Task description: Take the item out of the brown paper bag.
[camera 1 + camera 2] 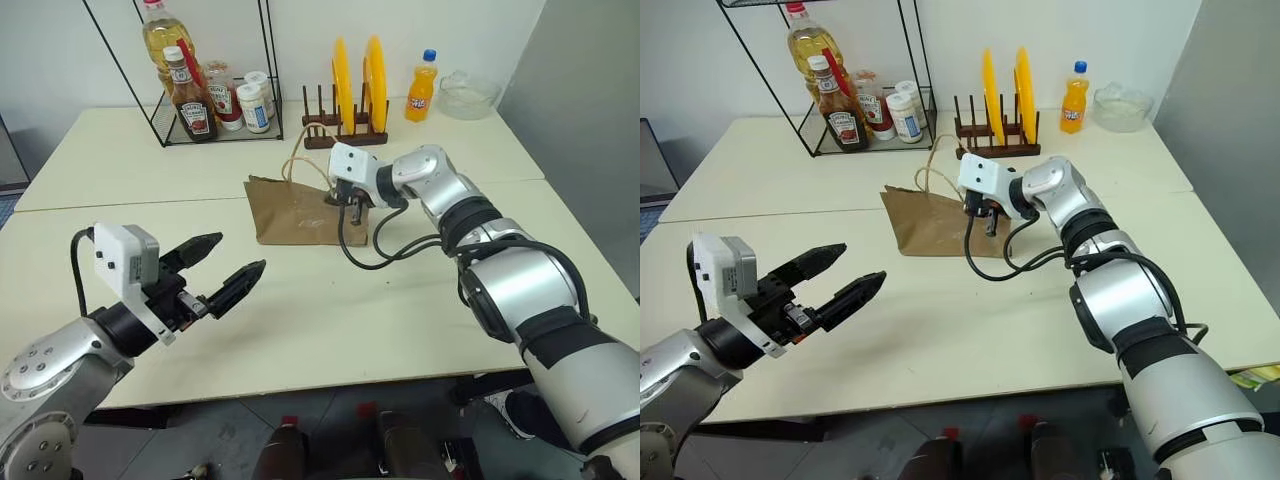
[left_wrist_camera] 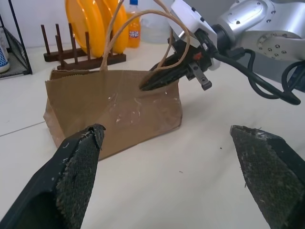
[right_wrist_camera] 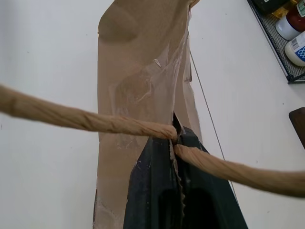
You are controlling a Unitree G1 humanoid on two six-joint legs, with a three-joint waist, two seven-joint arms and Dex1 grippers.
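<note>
The brown paper bag (image 1: pixel 300 212) stands creased on the pale table, its cord handles (image 2: pixel 114 33) looping up. My right gripper (image 1: pixel 352 203) is at the bag's top right corner, shut on a cord handle (image 3: pixel 86 119) where it meets the paper rim. The pinch shows close up in the right wrist view, at the right gripper (image 3: pixel 175 138). My left gripper (image 1: pixel 237 254) hangs open near the table's front left, well short of the bag, and points at it; its fingers (image 2: pixel 78 162) frame the bag (image 2: pixel 114 109). The item is hidden.
Behind the bag stands a wooden plate rack with yellow plates (image 1: pixel 355 95). An orange soda bottle (image 1: pixel 421 88) and a glass bowl (image 1: pixel 468 95) are at the back right. A wire shelf (image 1: pixel 215 135) with ketchup and jars is at the back left. The right arm's black cable (image 1: pixel 370 255) droops above the table.
</note>
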